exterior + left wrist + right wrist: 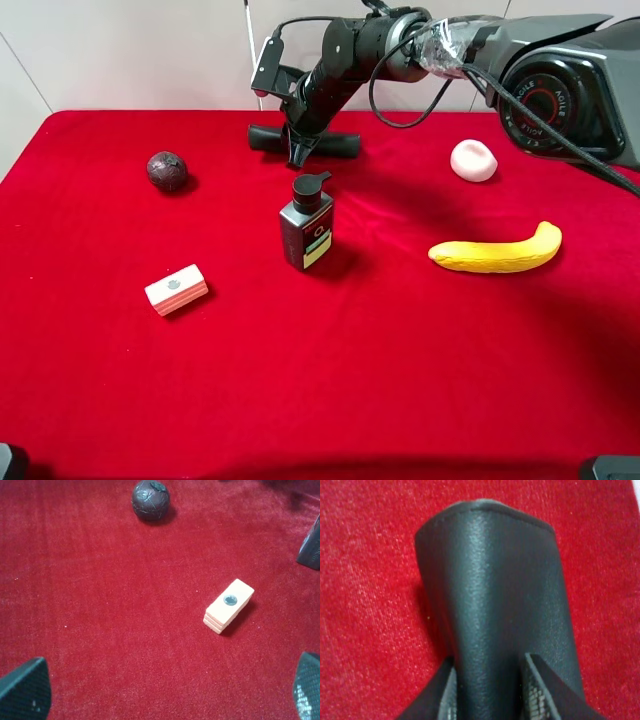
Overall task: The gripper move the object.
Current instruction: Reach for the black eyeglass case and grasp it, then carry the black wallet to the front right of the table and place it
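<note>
A long, flat matte black pouch-like case (340,144) lies on the red cloth (400,380) just behind a dark pump bottle (307,235). The right gripper (299,152) has its pointed fingers pressed against both sides of the case's middle. Left of the bottle sit a dark round ball (167,170) and a white-and-red block (176,289). To the bottle's right are a white lump (473,160) and a yellow banana (497,252). The left gripper (165,695), spread wide and empty, hovers over the block.

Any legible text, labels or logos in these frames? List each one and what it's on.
"AGILE": lettering on the right arm's joint housing; anything after it is unreadable.
Pump bottle: the label has print, but it is too small to read.
Pink block: a round mark only, no text.
Black case: no text visible.
</note>
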You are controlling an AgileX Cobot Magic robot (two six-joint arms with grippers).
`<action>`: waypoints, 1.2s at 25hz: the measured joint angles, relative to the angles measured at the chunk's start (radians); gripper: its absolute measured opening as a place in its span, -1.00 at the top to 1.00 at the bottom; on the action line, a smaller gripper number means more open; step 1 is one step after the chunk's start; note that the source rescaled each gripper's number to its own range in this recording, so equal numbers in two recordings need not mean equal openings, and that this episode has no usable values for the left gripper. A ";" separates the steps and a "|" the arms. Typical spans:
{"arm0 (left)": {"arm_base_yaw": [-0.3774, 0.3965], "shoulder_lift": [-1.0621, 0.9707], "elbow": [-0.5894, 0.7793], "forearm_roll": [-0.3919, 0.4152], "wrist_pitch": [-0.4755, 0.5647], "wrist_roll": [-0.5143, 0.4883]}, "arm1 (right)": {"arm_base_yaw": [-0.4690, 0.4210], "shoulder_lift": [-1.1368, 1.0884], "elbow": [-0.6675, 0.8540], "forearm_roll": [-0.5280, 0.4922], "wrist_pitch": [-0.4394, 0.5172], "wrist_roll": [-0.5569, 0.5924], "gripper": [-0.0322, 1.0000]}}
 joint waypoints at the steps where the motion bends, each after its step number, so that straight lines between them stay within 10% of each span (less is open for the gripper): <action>1: 0.000 0.000 0.000 0.000 0.000 0.000 | 0.000 0.000 0.000 0.000 0.000 0.000 0.50; 30: 0.000 0.000 0.000 0.000 0.000 0.000 | 0.000 -0.096 0.001 -0.056 0.049 0.004 0.76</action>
